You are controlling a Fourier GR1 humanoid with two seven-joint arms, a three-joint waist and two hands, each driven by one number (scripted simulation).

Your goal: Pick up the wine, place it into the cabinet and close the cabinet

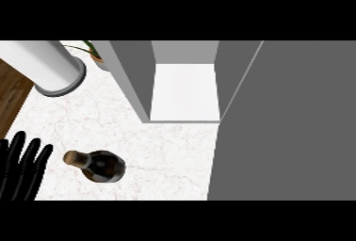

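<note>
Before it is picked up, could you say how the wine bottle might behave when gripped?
The wine bottle seems upright with a narrow corked neck, so a sideways push may tip it. Its dark glossy body looks rigid, possibly slippery.

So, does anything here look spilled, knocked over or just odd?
Nothing stands out. The dark glass wine bottle seems to stand upright on the white marble counter, nothing spilled round it. The grey cabinet is open, and the black left hand rests open at the view's left edge.
</note>
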